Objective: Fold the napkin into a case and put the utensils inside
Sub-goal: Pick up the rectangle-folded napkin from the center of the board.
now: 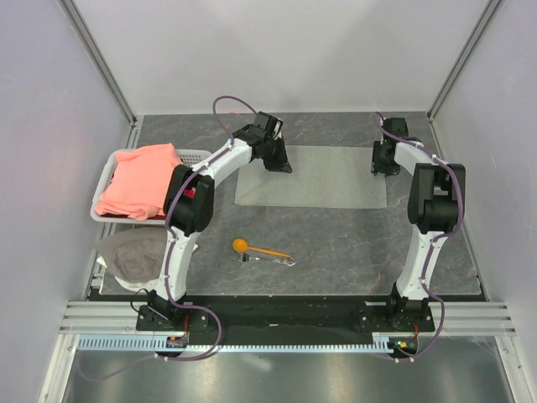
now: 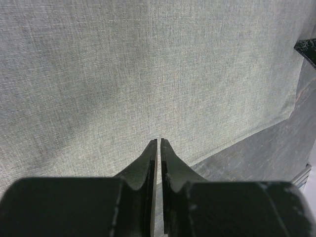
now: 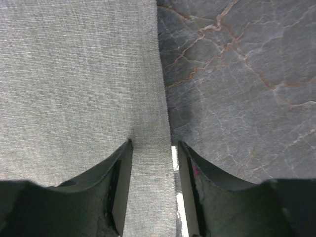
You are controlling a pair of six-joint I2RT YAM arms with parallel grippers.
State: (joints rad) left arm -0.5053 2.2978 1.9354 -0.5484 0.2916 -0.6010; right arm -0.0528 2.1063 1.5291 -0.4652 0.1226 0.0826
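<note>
The top view alone takes in the whole table (image 1: 352, 243). The napkin (image 1: 323, 180) lies flat as a wide grey oblong. The left gripper (image 1: 281, 164) is over its left-middle part and the right gripper (image 1: 383, 166) at its far right edge. Only there do the utensils show: the orange spoon (image 1: 262, 249) and, just beside it on the side toward the arm bases, the metal fork (image 1: 267, 260). Both lie well short of the grippers, off the cloth and closer to the left one. Out past the left gripper's left side is a white basket (image 1: 101, 191) holding a salmon-pink cloth (image 1: 138, 180), with a whitish-grey rag (image 1: 134, 252) nearer the bases.

The wrist views give what the top view cannot, namely how the jaws stand. The left gripper (image 2: 159, 140) is clenched to a hairline slit with pale cloth seen through it, holding nothing above the napkin (image 2: 148, 64), and bare table (image 2: 256, 153) shows to its right. The right gripper (image 3: 154, 143) is parted and grips nothing. It straddles the edge of the napkin (image 3: 74, 74), one finger over cloth and the other over the marbled table (image 3: 237, 74) (a strip of cloth runs between them).

Counted: two grippers, one napkin, one spoon, one fork, one basket, two other cloths
</note>
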